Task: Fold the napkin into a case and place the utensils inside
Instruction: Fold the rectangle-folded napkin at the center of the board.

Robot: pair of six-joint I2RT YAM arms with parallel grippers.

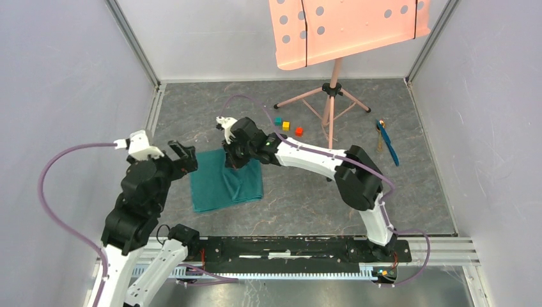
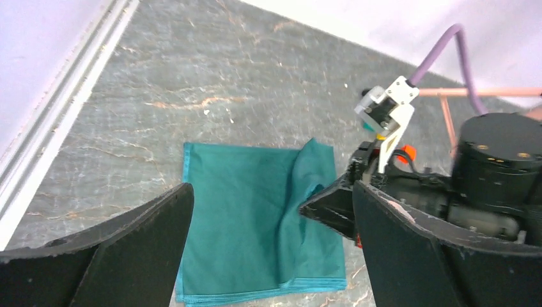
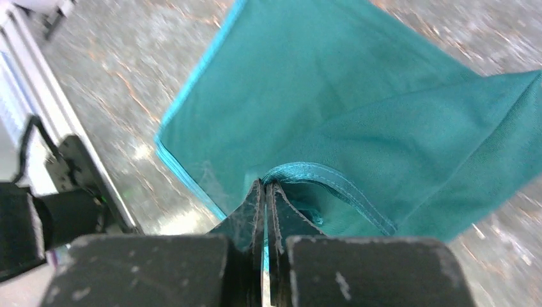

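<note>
The teal-green napkin [image 1: 227,182] lies folded on the grey table left of centre. My right gripper [image 1: 235,158] is shut on the hemmed edge of the napkin's upper layer and lifts it; the wrist view shows the napkin [image 3: 358,115] pinched between its fingertips [image 3: 265,187]. My left gripper [image 1: 185,157] is open and empty, just left of the napkin's far left corner; its view shows the napkin [image 2: 249,224] between its spread fingers [image 2: 137,236]. The utensils, a blue piece [image 1: 388,148] and a golden-brown spoon [image 1: 379,137], lie at the far right.
Small teal [image 1: 278,120], yellow [image 1: 286,125] and red [image 1: 298,131] cubes lie behind the napkin. A pink music stand's tripod [image 1: 329,96] stands at the back. White walls enclose the table; the arms' base rail [image 1: 287,251] runs along the near edge.
</note>
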